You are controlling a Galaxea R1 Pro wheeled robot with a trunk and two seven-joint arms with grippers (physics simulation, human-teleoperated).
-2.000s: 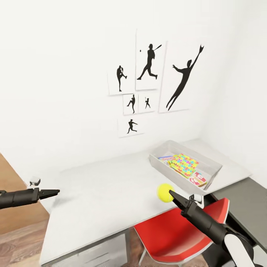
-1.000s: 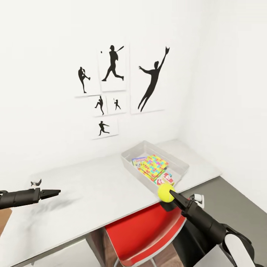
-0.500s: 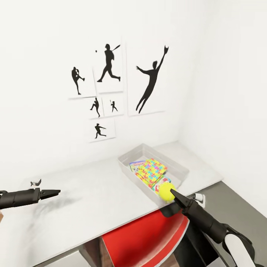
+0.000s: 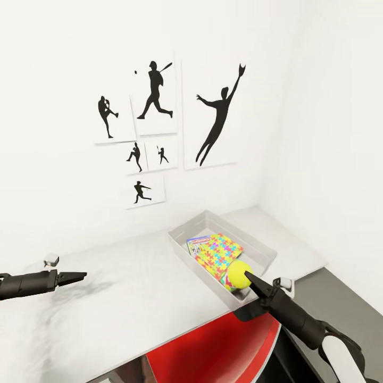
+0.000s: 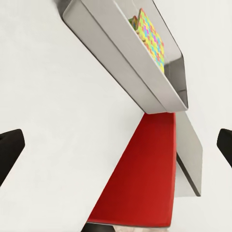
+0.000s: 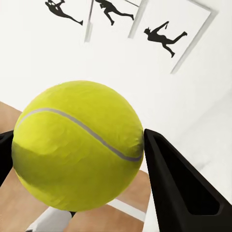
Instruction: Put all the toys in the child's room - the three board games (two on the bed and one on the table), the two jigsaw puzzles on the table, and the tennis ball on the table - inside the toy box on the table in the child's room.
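The right fingers (image 4: 246,276) clamp the small yellow-green tennis ball (image 4: 239,274) over the near corner of the shallow light-grey toy box (image 4: 183,249). Released now, it may clip the rim and roll off the light grey surface (image 4: 133,287). The left fingers (image 4: 81,275) seem parted, empty. Farther in lies a multicolour puzzle square (image 4: 217,254).

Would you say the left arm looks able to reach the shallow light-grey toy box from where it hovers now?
Probably yes: the left gripper faces the shallow light-grey toy box across bare table.
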